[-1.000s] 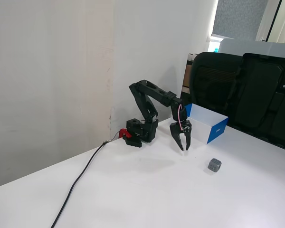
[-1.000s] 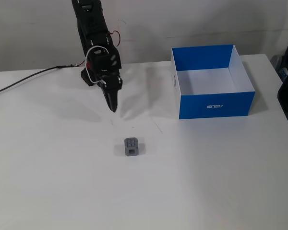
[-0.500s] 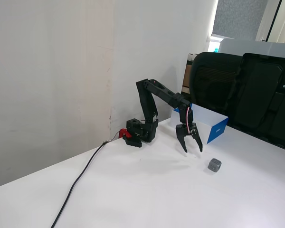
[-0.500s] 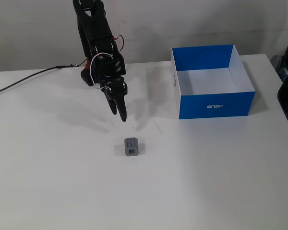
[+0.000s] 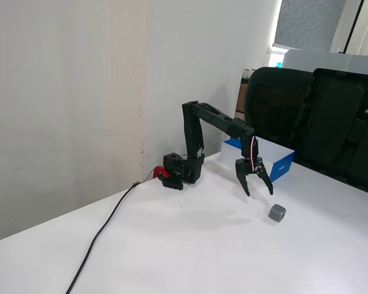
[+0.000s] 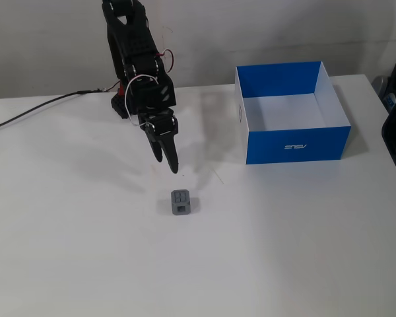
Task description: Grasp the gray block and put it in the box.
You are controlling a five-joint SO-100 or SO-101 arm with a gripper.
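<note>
Going by a fixed view from the left: a black cable (image 6: 26,111) runs in across the white table (image 6: 86,264) to the arm's base. Next comes the gripper (image 6: 169,158), hanging tip-down above the table with nothing in it; in the other fixed view its jaws stand spread apart. Just below and slightly right of the tips sits the gray block (image 6: 181,203), resting on the table, near the gripper but clear of it. Further right stands the blue box (image 6: 297,145), empty (white inside) and well apart from the block. This looks like the approach step: the next move calls for lowering the spread jaws around the block, then closing.
</note>
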